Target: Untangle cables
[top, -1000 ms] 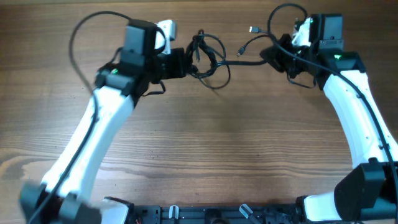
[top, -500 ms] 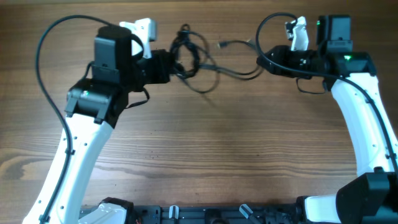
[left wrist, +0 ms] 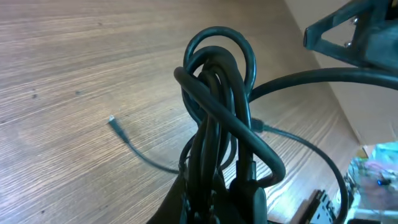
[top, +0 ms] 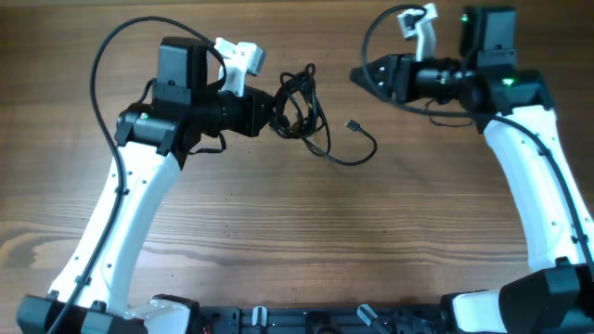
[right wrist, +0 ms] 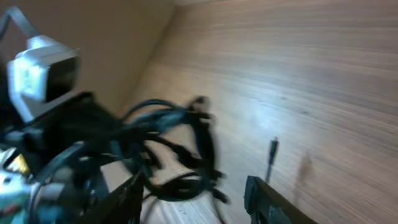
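Cables (top: 299, 104) are bunched up in my left fingers (left wrist: 176, 208), clamped tight, at the far side of the desk (top: 278, 232); one plug end (top: 353, 125) dangles loose above the wood. My right fingers (right wrist: 268, 202) are spread wide, empty I think, view's blurry.

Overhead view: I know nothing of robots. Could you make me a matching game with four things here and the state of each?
Things:
1. cable bundle
2. loose plug end
3. left end effector
4. right end effector

States:
A. open, nothing in it
B. tangled in loops
C. shut on the cables
D. at the tip of one trailing cord

Pairs: 1-B, 2-D, 3-C, 4-A
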You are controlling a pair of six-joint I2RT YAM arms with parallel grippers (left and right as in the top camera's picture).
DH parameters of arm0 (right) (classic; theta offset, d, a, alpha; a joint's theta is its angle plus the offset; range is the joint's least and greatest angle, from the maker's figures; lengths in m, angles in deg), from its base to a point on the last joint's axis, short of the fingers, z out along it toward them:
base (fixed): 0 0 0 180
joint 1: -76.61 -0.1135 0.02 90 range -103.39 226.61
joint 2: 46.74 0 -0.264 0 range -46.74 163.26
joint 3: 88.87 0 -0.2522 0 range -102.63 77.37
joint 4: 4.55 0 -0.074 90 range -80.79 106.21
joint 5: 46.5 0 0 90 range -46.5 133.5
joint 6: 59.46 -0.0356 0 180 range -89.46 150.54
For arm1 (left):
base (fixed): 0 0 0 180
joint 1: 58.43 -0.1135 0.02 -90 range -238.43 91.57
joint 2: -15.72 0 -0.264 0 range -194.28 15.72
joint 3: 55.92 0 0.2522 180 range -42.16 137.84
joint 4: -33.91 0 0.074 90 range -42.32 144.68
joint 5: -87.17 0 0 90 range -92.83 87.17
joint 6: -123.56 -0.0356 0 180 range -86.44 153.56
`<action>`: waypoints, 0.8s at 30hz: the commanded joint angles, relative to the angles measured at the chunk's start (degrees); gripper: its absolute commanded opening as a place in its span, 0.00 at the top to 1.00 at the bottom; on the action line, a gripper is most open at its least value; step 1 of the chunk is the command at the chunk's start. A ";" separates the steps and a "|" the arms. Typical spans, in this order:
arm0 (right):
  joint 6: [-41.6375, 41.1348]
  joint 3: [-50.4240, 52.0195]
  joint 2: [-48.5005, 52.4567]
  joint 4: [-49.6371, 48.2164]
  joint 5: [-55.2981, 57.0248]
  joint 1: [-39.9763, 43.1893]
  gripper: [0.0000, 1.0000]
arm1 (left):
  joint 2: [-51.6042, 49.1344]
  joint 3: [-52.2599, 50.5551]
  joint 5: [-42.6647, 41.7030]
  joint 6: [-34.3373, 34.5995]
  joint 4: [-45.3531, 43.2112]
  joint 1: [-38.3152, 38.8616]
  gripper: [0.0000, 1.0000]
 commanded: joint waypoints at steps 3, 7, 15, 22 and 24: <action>0.13 -1.44 0.31 -2.71 -2.19 -5.29 0.48 | -0.83 0.90 -3.54 -2.75 -0.20 0.00 0.96; -2.62 -1.44 0.31 -5.57 -1.33 -8.20 0.48 | -0.83 0.90 -3.54 -2.47 -0.15 0.00 0.96; -11.32 -1.46 0.04 -6.71 12.66 -12.59 0.50 | -0.83 0.90 -3.39 -0.94 0.44 0.00 0.96; -10.97 -11.43 -0.68 3.96 26.77 -12.94 0.50 | -0.85 0.90 9.20 6.21 1.81 0.00 0.96; -10.54 -12.20 -0.68 4.09 25.68 -13.55 0.50 | -0.85 0.90 9.20 6.32 1.77 0.00 0.96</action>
